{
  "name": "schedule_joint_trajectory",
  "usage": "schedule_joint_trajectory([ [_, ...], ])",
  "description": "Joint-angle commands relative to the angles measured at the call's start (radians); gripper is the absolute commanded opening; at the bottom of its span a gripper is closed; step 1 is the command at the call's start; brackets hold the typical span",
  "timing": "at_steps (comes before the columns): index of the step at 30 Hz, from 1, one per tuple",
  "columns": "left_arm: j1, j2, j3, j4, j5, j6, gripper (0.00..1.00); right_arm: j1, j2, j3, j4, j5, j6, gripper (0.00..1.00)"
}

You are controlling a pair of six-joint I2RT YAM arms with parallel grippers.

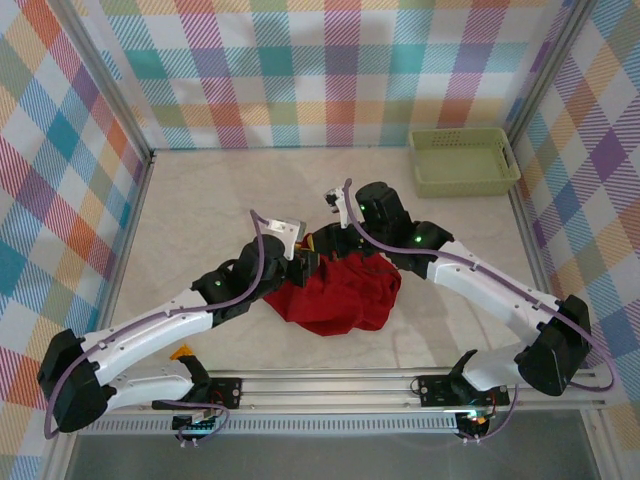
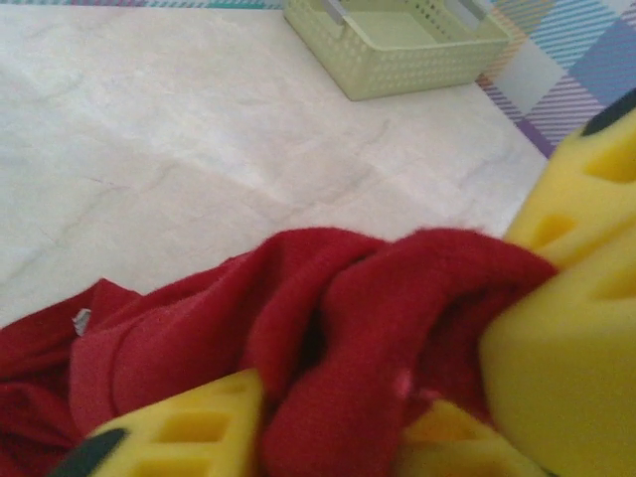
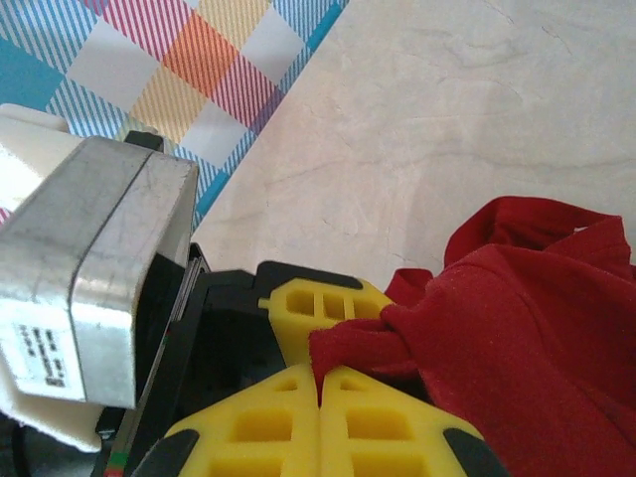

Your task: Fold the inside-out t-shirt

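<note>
Left end effector (image 2: pixel 333 409): closing on a bunched ridge of the inside-out t-shirt (image 1: pixel 340 295). In the left wrist view red cloth fills the gap between its yellow fingers (image 2: pixel 169 437).
Right end effector (image 3: pixel 320 383): yellow jaws pressed flat together. A rolled fold of the shirt meets their tips, and some cloth is caught between them.
Spacing of the two: close together at the shirt's far-left edge. In the right wrist view a finger of the left one sits just beyond the right one's tips, with the red fold lying between them.
Metal block (image 3: pixel 89 278): grey, with a label on its side, standing to the left of the fingers in the right wrist view.
Shirt: a crumpled deep-red heap near the middle of the surface (image 1: pixel 200 200), between the two forearms. It is not spread flat, and a small white tag (image 2: pixel 81 320) shows on the cloth.
Surface: pale and marbled, bare around the heap.
Basket (image 1: pixel 463 160): pale green plastic, perforated sides, in the far right corner, well apart from the shirt.
Walls (image 1: pixel 300 70): pastel plaid panels on the far side and both flanks.
</note>
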Motion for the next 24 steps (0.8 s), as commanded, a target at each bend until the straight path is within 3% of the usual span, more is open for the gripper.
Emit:
schedule_joint_trajectory([
  [1, -0.007, 0.012, 0.011, 0.018, -0.053, -0.009, 0.11, 0.007, -0.012, 0.001, 0.023, 0.029, 0.011, 0.01],
  [4, -0.008, 0.008, 0.006, 0.016, -0.056, -0.010, 0.00, 0.007, -0.022, -0.005, -0.001, 0.076, -0.005, 0.15],
  [11, 0.006, -0.030, -0.010, 0.010, -0.032, -0.025, 0.00, 0.010, -0.103, -0.126, -0.046, 0.229, -0.156, 0.47],
  [17, 0.034, -0.053, -0.021, 0.022, 0.020, -0.048, 0.00, 0.053, -0.115, -0.257, -0.019, 0.253, -0.215, 0.57],
  [20, 0.041, -0.060, -0.015, 0.020, 0.041, -0.050, 0.00, 0.069, -0.055, -0.255, -0.014, 0.300, -0.201, 0.57],
  [24, 0.051, -0.086, -0.010, 0.001, 0.052, -0.050, 0.00, 0.066, -0.017, -0.240, -0.026, 0.412, -0.184, 0.36],
])
